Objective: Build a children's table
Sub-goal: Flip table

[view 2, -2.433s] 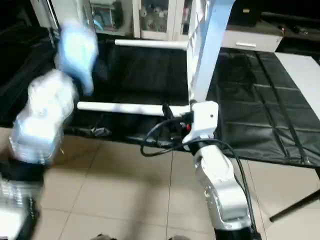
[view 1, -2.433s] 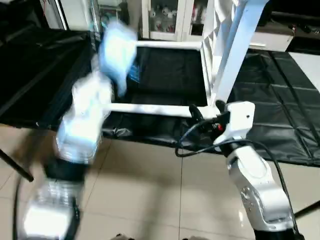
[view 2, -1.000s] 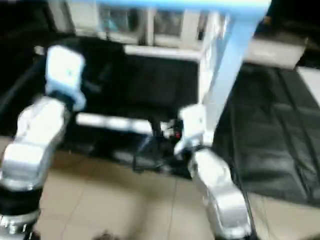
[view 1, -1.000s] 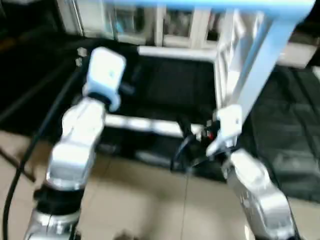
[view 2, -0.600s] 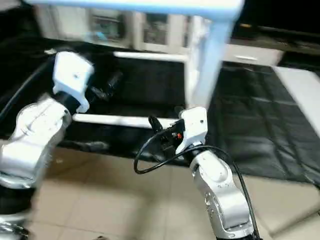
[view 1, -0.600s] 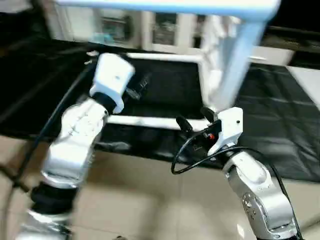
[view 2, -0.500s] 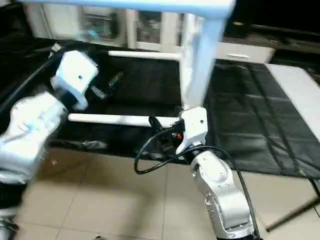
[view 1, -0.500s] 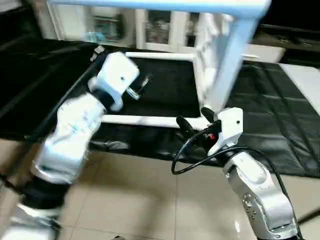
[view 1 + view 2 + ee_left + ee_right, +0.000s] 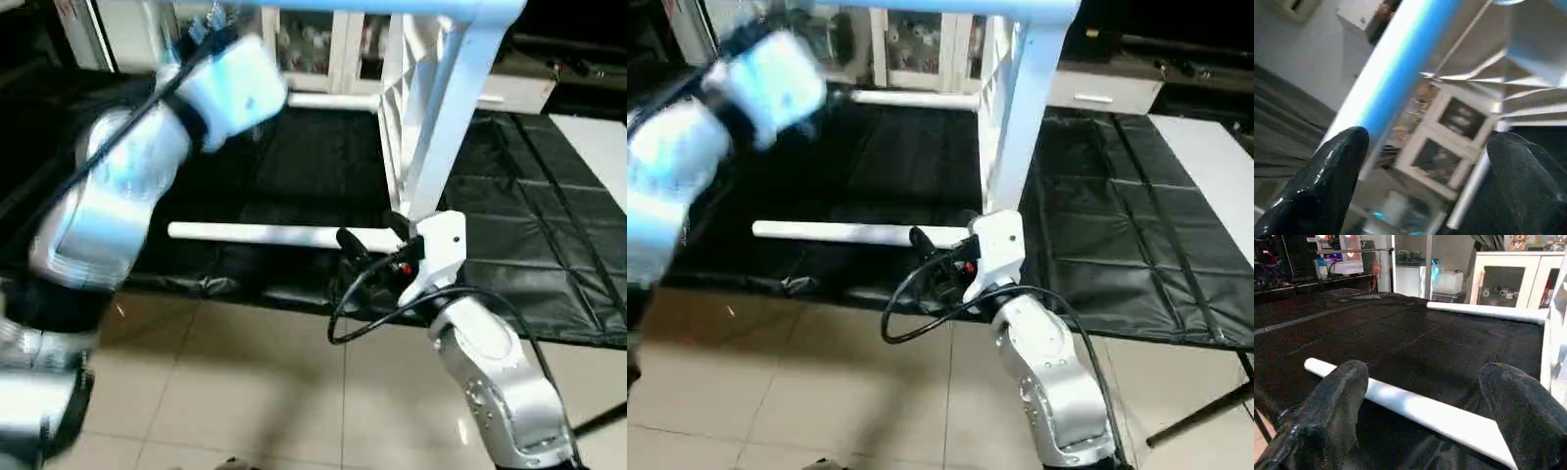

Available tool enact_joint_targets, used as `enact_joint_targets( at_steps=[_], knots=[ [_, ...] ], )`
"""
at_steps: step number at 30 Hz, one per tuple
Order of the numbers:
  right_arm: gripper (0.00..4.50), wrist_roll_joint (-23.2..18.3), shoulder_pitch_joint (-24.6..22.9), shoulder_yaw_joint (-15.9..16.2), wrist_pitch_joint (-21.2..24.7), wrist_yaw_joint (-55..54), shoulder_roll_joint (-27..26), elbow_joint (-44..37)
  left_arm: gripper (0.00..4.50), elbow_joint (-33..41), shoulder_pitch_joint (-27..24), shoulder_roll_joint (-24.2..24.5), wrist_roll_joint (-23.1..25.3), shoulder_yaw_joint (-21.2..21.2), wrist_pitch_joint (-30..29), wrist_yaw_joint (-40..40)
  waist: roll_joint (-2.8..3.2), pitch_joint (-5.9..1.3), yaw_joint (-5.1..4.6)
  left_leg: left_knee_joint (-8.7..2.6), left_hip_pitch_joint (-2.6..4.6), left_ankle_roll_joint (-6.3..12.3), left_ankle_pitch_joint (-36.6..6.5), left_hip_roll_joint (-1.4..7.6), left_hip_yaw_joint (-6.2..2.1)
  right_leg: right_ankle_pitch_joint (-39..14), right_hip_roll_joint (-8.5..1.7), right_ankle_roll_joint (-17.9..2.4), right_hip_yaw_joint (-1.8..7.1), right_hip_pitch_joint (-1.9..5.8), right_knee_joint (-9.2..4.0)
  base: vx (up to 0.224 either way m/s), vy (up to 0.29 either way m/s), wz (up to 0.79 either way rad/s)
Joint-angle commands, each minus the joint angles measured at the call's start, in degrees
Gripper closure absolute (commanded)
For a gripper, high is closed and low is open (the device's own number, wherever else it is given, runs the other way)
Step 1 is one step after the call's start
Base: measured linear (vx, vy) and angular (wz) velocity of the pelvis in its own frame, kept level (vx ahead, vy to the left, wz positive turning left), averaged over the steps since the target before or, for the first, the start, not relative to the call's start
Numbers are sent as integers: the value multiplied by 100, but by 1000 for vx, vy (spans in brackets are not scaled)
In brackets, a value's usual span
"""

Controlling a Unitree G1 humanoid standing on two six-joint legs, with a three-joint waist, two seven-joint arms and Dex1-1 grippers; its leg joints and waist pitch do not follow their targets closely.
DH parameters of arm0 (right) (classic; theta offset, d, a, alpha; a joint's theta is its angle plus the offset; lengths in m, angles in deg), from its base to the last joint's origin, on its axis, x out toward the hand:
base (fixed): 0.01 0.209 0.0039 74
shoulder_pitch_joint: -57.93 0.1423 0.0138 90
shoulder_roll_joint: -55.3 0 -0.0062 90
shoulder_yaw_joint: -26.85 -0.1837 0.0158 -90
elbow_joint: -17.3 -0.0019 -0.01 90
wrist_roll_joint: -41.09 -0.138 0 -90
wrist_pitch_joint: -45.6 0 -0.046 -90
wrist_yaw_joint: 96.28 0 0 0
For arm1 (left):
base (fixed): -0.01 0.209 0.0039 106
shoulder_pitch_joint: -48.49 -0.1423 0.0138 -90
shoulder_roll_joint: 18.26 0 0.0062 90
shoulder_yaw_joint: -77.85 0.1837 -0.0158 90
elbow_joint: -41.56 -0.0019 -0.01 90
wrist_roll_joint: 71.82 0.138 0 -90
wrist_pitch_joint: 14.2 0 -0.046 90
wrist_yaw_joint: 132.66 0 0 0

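The children's table stands on its side on the black cloth, its ribbed white top [image 9: 404, 69] upright. Its tube legs point left. The near leg [image 9: 265, 235] and the far leg [image 9: 328, 100] lie low over the cloth, and an upper leg [image 9: 392, 8] runs along overhead. My right gripper [image 9: 372, 233] is open at the near leg's socket end. In the right wrist view that leg [image 9: 1415, 406] crosses just ahead of the spread fingers. My left gripper [image 9: 1425, 161] is raised and open, with the upper leg [image 9: 1396, 63] beyond its fingers and nothing held.
The black-draped work table [image 9: 549, 235] stretches right and back, its front edge above the tiled floor [image 9: 245, 392]. White glass-door cabinets [image 9: 313, 44] stand behind. A black cable [image 9: 343, 313] loops below my right wrist. My left forearm [image 9: 108, 206] rises at the left.
My left arm has swung up from near the lower legs to the height of the upper leg. The right gripper has stayed at the near leg's socket end. The camera has shifted slightly.
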Motion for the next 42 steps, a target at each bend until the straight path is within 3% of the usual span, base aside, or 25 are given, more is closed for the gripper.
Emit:
enact_joint_targets(
  at_steps=[1, 2, 11, 14, 18, 20, 26, 34, 36, 38, 42],
  knots=[
    [47, 40, 124, 9, -50, 2, -1, 45, 12, -103, 152, 67, 162, 65, 218, 137, 91, -429, 39, -419, 153, -345, -573, 179, -73, 923, -320, -1064, 126, 209, -270, 0, 0, 0],
    [47, 50, 147, 16, -58, 16, -11, 59, 12, -227, 277, 78, 239, 76, 449, 257, 121, -416, 56, -429, 172, -360, -701, 189, -70, 850, -333, -1088, 123, 203, -277, 0, 0, 0],
    [47, 88, 103, 6, -90, 8, -32, 20, 12, -1077, 748, 174, 698, 108, 1112, 628, 122, -352, 109, -510, 214, -581, -1632, 220, -77, -347, -361, -966, 158, 137, -358, 0, 0, 0],
    [47, 92, 133, 65, -60, 58, -17, -23, 12, -1599, 1111, 190, 925, 137, 1378, 918, 122, -355, 114, -507, 216, -577, -1724, 214, -87, -481, -362, -944, 163, 121, -378, 0, 0, 0],
    [47, 29, 153, 122, -112, 174, -31, -70, 12, -2134, 1409, 211, 1115, 238, 1677, 1051, 120, -358, 115, -507, 204, -576, -1690, 225, -93, -387, -378, -972, 165, 124, -367, 0, 0, 0],
    [47, -239, 125, 70, -348, 355, -149, -200, 12, -2634, 1553, 242, 1288, 397, 1913, 1046, 155, -370, 125, -503, 193, -559, -1631, 221, -101, -260, -384, -976, 168, 135, -355, 0, 0, 0],
    [47, -712, 45, -18, -466, 629, -270, -471, 12, -3113, 1646, 241, 1383, 462, 2083, 1050, 147, -392, 137, -481, 192, -465, -1344, 226, -93, 329, -376, -1082, 155, 159, -312, 0, 0, 0],
    [47, -803, 7, 0, -697, 798, -291, -580, 12, -3835, 1906, 201, 1468, 458, 2344, 1230, 159, -374, 174, -506, 210, -498, -1571, 244, -95, 67, -395, -1108, 162, 141, -335, 0, 0, 0],
    [47, -843, -1, -32, -725, 803, -302, -596, 47, -3934, 1942, 175, 1435, 422, 2354, 1267, 160, -373, 197, -509, 219, -502, -1613, 249, -96, -6, -396, -1103, 165, 131, -341, 0, 0, 0],
    [47, -887, -12, -57, -741, 804, -326, -617, 47, -4035, 1989, 164, 1433, 382, 2346, 1346, 168, -376, 219, -508, 225, -516, -1628, 252, -98, 1, -395, -1097, 165, 124, -336, 0, 0, 0],
    [47, -905, -17, -63, -773, 834, -325, -615, 89, -4224, 2084, 141, 1416, 327, 2364, 1449, 175, -379, 244, -506, 216, -526, -1552, 247, -100, 89, -393, -1071, 162, 127, -328, 0, 0, 0]
  ],
)
